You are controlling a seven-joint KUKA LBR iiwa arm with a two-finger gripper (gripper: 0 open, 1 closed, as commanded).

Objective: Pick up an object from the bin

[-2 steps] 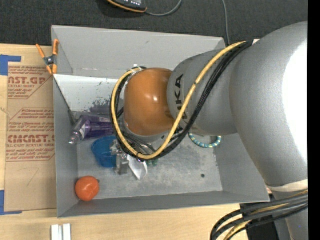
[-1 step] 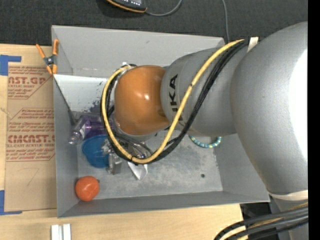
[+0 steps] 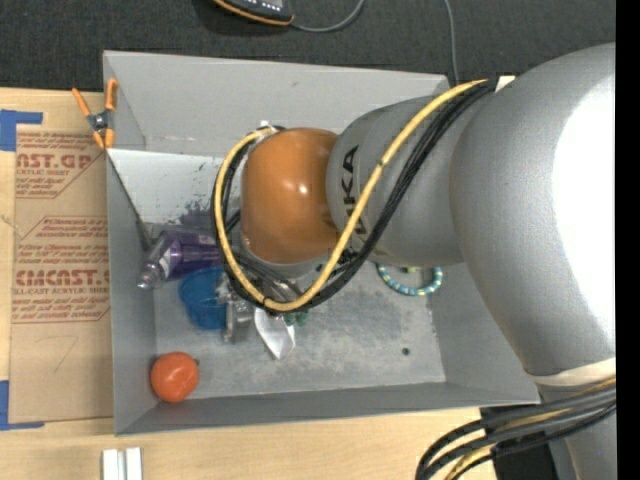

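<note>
Arm [image 3: 430, 188] in from right, orange wrist cover [image 3: 285, 193] over middle of bin [image 3: 300, 93]. Jaws low near floor, just beside blue plastic piece [image 3: 203, 298] left of centre; open or closed, cannot tell. Purple bottle [image 3: 185, 253] just behind blue piece. Orange ball [image 3: 173, 376] at front-left corner. Bead bracelet [image 3: 410, 280] to right.

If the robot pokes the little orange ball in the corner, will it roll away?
The orange ball looks round, so a poke would probably set it rolling on the flat bin floor. It lies near a corner, so the walls would likely stop it. Its smooth curve might slip from a pinch.
</note>
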